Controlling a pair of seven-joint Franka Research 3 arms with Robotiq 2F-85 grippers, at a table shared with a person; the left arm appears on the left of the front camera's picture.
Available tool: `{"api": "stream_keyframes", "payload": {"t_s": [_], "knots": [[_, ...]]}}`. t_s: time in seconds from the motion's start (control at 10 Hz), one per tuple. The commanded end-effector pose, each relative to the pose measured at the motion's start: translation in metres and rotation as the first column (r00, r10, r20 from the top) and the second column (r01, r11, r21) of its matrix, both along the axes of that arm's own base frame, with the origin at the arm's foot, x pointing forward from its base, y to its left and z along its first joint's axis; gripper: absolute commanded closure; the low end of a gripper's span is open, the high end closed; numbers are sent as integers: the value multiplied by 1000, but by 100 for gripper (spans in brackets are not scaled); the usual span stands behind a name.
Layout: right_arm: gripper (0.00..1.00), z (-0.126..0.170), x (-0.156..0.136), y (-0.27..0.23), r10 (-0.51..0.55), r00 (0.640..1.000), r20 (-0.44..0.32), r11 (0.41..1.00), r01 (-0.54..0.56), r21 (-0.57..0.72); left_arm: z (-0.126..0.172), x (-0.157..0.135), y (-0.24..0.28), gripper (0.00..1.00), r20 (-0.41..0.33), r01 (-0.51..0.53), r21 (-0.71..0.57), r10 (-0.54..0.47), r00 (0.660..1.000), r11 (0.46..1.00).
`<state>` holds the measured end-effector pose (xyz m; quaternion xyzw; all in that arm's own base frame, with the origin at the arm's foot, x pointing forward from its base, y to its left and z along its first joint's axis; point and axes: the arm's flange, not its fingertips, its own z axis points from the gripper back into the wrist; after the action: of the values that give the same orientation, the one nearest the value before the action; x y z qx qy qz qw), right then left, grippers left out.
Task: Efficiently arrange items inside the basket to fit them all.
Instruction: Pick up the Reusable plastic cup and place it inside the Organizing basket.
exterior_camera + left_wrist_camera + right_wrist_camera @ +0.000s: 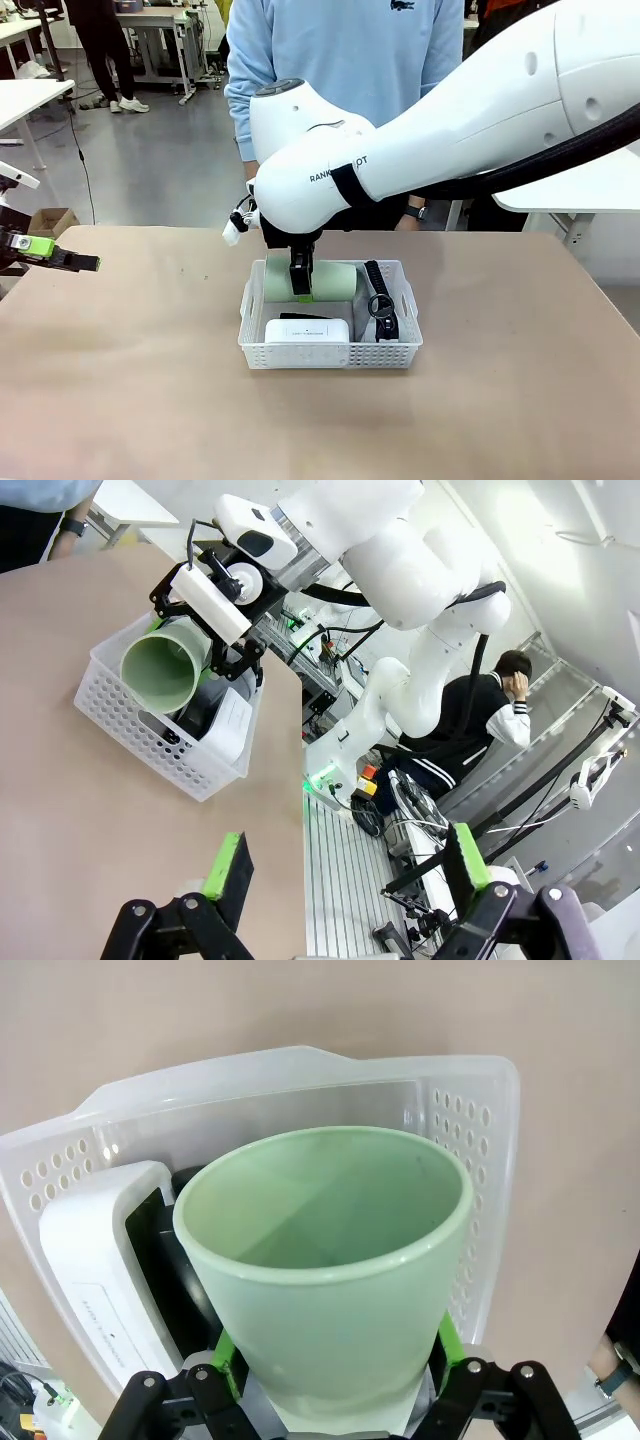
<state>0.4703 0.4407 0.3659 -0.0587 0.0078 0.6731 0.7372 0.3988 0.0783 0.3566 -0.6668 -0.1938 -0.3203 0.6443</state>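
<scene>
Near the far edge of the tabletop [150, 400], the white perforated basket [330, 355] is sitting about midway across, and the white rounded box [307, 330] is lying against its near wall. Just behind the box something black is showing, perhaps the stapler, though I cannot tell for sure. Along the basket's right side the grey pouch's black zipper edge with its ring pull [379, 303] is running front to back. Over the far half, the right hand [301, 282] is gripping the pale green cup [312, 279] on its side, mouth toward the robot's left. This looks like the placing step: the cup is the last item going in. The next move seems to call for lowering it into the far gap, then releasing. At the tabletop's left edge, the left hand [60, 257] is hanging wide open, holding nothing.
</scene>
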Motion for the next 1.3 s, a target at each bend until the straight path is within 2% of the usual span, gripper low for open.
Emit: {"api": "stream_keyframes", "payload": {"t_s": [0.0, 1.0, 1.1, 1.2], "knots": [[14, 2, -3, 1, 4, 999, 47, 1000, -3, -10, 2, -2, 0, 0, 2, -1, 3, 1, 1000, 1000], [14, -5, 6, 2, 23, 999, 40, 999, -21, -39, 2, -2, 0, 0, 2, -1, 3, 1, 1000, 1000], [0, -5, 6, 1, 24, 999, 42, 999, -23, -36, 2, -2, 0, 0, 2, -1, 3, 1, 1000, 1000], [0, -5, 5, 1, 31, 999, 43, 999, -29, -43, 2, -2, 0, 0, 2, -1, 3, 1, 1000, 1000]]}}
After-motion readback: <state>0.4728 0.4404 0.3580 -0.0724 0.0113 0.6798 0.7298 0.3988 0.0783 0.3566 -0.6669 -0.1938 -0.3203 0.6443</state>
